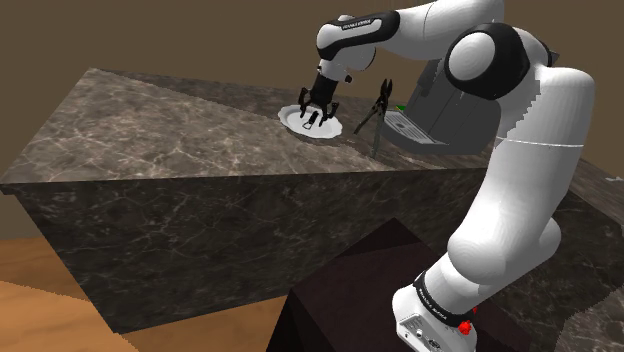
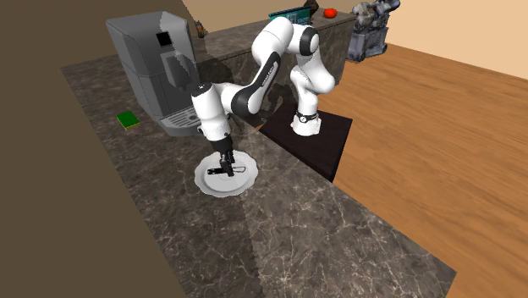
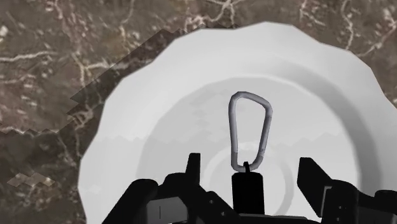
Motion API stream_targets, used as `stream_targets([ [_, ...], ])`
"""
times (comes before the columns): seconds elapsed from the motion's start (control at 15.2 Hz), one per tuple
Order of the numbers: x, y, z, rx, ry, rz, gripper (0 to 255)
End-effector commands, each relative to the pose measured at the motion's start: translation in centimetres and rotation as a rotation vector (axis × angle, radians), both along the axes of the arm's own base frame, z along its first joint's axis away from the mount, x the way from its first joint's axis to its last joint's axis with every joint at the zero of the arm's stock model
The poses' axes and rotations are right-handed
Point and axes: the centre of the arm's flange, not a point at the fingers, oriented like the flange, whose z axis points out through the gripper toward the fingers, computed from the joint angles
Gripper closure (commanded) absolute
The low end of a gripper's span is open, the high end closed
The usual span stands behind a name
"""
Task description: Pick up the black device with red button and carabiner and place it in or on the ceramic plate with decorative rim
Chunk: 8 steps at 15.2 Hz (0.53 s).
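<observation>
Straddling the device (image 3: 248, 191) on the plate (image 3: 127, 127) with fingers (image 3: 193, 167) parted, touching neither side, clasping nothing. Looks light, rigid, probably smooth: best pinched across the stubby black body between the fingers, not by the loose clip (image 3: 233, 130) beyond the tips.

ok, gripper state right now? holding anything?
Gripper: open, holding nothing. The black device with its carabiner sits between the fingers, not clasped, on the white plate.
</observation>
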Motion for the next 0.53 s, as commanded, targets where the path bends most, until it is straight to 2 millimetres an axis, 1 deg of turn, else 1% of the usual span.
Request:
stream_targets([
  [0.0,0.0,0.0,0.0,0.000,0.000,0.000,0],
  [0.2,0.0,0.0,0.0,0.000,0.000,0.000,0],
  [0.4,0.1,-0.8,3.9,0.000,0.000,0.000,0],
  [0.46,0.1,-1.0,4.9,0.000,0.000,0.000,0],
])
